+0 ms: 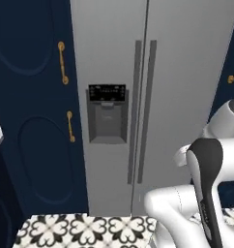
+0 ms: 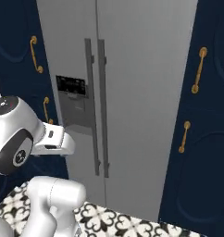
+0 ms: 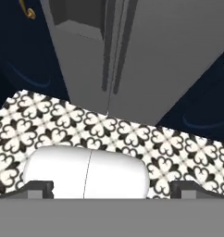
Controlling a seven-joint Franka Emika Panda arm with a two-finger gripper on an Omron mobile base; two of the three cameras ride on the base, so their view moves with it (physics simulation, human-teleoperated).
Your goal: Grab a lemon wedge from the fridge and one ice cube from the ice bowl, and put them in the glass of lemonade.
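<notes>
The fridge (image 1: 186, 72) stands straight ahead, tall and grey, with both doors shut. Two long dark handles (image 1: 143, 111) run down its middle, and a black-panelled dispenser recess (image 1: 107, 116) sits in the left door. In the right base view the fridge (image 2: 141, 92) shows the same closed doors. My gripper (image 3: 114, 189) is open, its two dark fingertips (image 3: 40, 187) spread wide with nothing between them. It hangs low and points down at the floor in front of the fridge (image 3: 178, 55), well short of the doors. The lemon wedge, the ice bowl and the glass of lemonade are out of view.
Navy cabinets (image 1: 32, 97) with gold handles (image 1: 63, 63) flank the fridge on the left, and more navy cabinets (image 2: 206, 115) stand on the right. Black-and-white patterned floor tiles (image 3: 132, 134) lie between me and the fridge.
</notes>
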